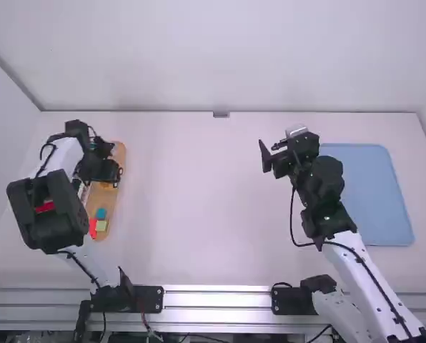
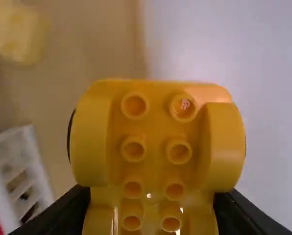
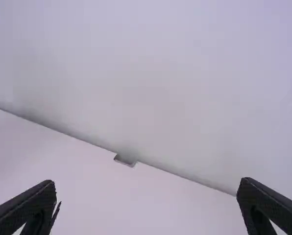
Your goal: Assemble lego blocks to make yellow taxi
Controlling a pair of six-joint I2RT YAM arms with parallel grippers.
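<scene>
The yellow block (image 2: 156,122) was grasped between the fingers of the left hand (image 2: 152,198), over the wooden tray (image 1: 107,200). The likely step was carrying it out to the surface (image 1: 199,207): best lifted straight past the white block (image 2: 26,161), squeezed evenly, then lowered level. The right hand (image 3: 146,188) stood released, well apart.

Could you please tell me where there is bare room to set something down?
The widest free patch is the table's middle, between the wooden tray and the right gripper. The blue tray looks bare too, beside the right arm. It is crowded at the left, where the left gripper holds a yellow piece above the wooden tray and its blocks.
</scene>
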